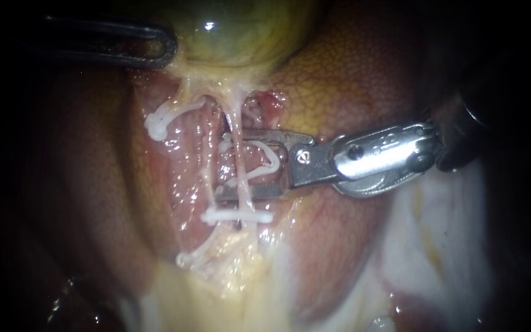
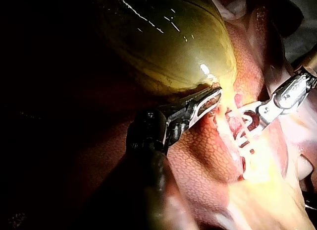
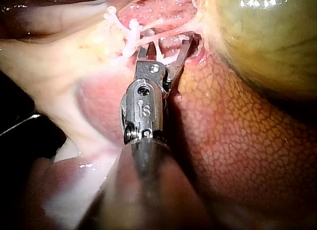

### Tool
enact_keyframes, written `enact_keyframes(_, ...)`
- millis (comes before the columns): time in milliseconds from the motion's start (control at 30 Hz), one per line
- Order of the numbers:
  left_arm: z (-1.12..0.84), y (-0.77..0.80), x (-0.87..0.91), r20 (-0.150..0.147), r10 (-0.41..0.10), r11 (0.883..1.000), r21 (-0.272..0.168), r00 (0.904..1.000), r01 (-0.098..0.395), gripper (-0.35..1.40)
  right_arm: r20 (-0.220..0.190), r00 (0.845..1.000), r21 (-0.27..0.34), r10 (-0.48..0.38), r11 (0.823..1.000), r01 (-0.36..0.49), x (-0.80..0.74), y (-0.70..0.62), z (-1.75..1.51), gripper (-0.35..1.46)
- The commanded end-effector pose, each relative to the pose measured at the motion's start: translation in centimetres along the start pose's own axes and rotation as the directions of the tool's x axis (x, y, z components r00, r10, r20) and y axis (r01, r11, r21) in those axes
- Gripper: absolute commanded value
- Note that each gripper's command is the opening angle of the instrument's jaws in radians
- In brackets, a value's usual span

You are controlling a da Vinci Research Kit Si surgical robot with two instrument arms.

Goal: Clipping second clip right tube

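The white clip (image 1: pixel 270 158) lies crosswise to the right tube (image 1: pixel 236 120), its mouth facing the view's left and its bend back at the hinge. It sits seated in the right instrument's end effector (image 1: pixel 225 163), which stands wide behind that tube, above a closed clip (image 1: pixel 238 216). The shaft fades into darkness. The left instrument's end effector (image 1: pixel 155 46), mostly shadowed, pinches the gallbladder (image 1: pixel 241 31).

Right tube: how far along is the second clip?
Done: one closed clip sits across the right tube. In hand: the right instrument holds an open clip behind that tube, nearer the gallbladder, which the left instrument grips. To do: taking the tube between the jaws, closing the clip, then withdrawing.
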Motion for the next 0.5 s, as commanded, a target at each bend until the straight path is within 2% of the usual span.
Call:
enact_keyframes(33, 0.00, 0.00, 0.00, 0.000, 0.000, 1.000, 0.000, 1.0000, 0.000, -0.35, 0.000, 1.000, 0.000, 0.010, 1.000, -0.010, 0.00, 0.00, 0.00, 0.50)
enact_keyframes(233, 0.00, 0.00, 0.00, 0.000, 0.000, 1.000, 0.000, 1.0000, 0.000, -0.35, -0.001, 1.000, 0.007, 0.024, 1.000, -0.024, 0.04, -0.01, -0.13, 0.49)
enact_keyframes(500, -0.01, -0.01, 0.00, 0.000, 0.000, 1.000, 0.000, 1.0000, 0.000, -0.35, -0.004, 1.000, 0.027, 0.029, 0.999, -0.029, 0.08, 0.04, -0.49, 0.48)
